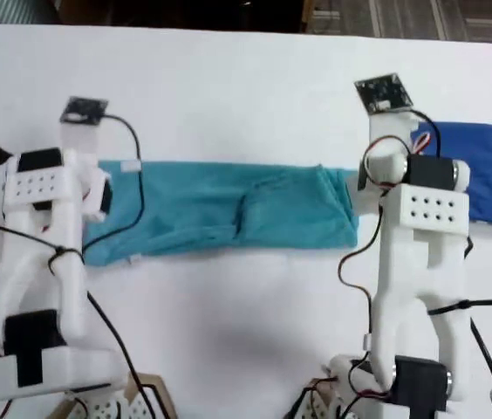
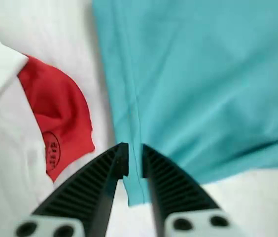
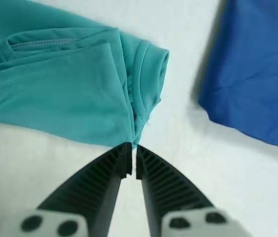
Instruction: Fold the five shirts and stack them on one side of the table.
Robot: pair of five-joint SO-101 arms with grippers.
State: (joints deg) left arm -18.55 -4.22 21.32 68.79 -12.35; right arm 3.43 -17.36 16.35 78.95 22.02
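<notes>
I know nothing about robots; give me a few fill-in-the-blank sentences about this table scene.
1. The left gripper is over one end of a long shirt, coloured ___.
2. The right gripper is at its other end; nearby lies a second shirt, coloured ___.
3. Near the left gripper lies a garment that is white and ___.
Missing words: teal; blue; red.

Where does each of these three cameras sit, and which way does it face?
High view: fixed above the table, looking down; shows the left arm and right arm, teal shirt between them.
Left wrist view: rides the left arm, looks along the left gripper above the teal shirt's edge, red cloth beside.
Right wrist view: rides the right arm, looks along the right gripper near the shirt's corner, blue shirt nearby.
Shared: all three see the teal shirt; the high and right wrist views also the blue shirt.
</notes>
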